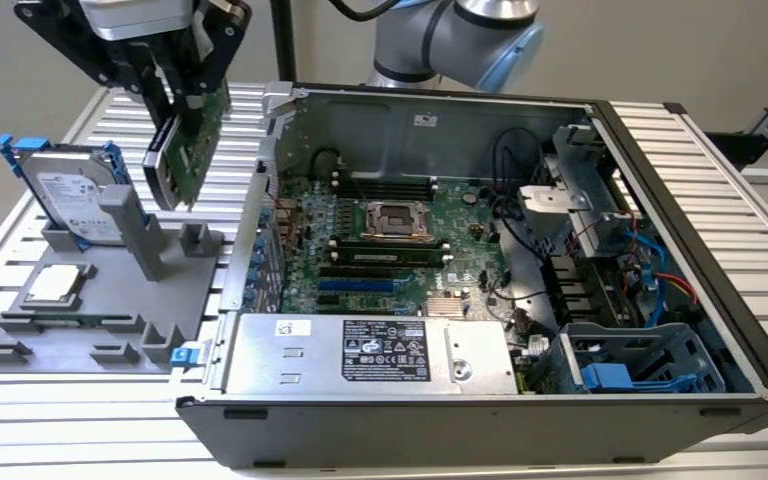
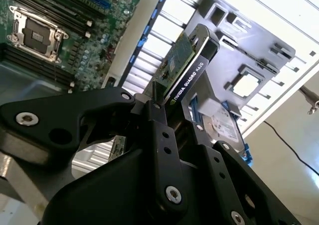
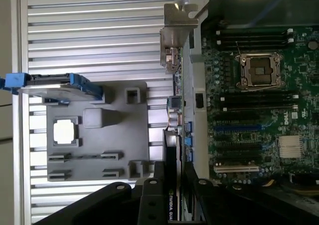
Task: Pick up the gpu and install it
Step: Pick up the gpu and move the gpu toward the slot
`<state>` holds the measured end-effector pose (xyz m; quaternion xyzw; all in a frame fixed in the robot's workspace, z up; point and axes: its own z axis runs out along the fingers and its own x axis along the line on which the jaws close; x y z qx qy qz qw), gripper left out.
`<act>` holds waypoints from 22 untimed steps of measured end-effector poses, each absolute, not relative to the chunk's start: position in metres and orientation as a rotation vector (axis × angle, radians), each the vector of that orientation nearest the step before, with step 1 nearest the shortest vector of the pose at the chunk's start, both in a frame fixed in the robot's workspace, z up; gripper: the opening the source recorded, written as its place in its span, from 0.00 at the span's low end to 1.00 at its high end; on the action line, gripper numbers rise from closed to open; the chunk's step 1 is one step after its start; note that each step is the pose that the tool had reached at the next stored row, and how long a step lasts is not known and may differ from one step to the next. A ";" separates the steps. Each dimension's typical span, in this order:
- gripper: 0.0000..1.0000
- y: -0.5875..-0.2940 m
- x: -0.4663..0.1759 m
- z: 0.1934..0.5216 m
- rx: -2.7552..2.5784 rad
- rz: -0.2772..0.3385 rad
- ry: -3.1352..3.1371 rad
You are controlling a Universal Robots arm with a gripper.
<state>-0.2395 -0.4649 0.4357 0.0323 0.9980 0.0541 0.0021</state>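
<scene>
- The gpu (image 1: 192,150) was held tight between the jaws of the gripper (image 1: 181,80), hanging above the grey holder (image 1: 37,330) beside the open computer case (image 1: 491,430).
- Pickup was judged done; installation was left.
- Bare expansion slots (image 3: 238,127) were shown in the first wrist view, the card's height in the exterior view.

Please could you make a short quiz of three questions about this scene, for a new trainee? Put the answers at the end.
1. True or false: the gpu is already seated on the motherboard.
2. Which small square part lies flat in the gray holder, near the upright hard drive?
3. What is the gripper shut on? A) the hard drive B) the gpu C) nothing

Key
1. False: the gpu hangs in the gripper, outside the case.
2. The CPU chip.
3. B
</scene>
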 end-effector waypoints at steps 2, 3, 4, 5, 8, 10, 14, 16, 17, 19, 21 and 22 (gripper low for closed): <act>0.00 -0.465 -0.237 0.436 0.101 0.170 3.131; 0.00 -0.465 -0.235 0.436 0.101 0.170 3.131; 0.00 -0.465 -0.234 0.436 0.101 0.170 3.131; 0.00 -0.465 -0.232 0.436 0.101 0.170 3.131; 0.00 -0.465 -0.228 0.436 0.101 0.170 3.132; 0.00 -0.465 -0.225 0.436 0.101 0.170 3.132; 0.00 -0.465 -0.218 0.436 0.101 0.170 3.132; 0.00 -0.465 -0.214 0.436 0.101 0.170 3.132; 0.00 -0.465 -0.212 0.436 0.101 0.170 3.132; 0.00 -0.465 -0.209 0.436 0.101 0.170 3.133; 0.00 -0.465 -0.205 0.436 0.101 0.170 3.133; 0.00 -0.465 -0.203 0.436 0.101 0.170 3.133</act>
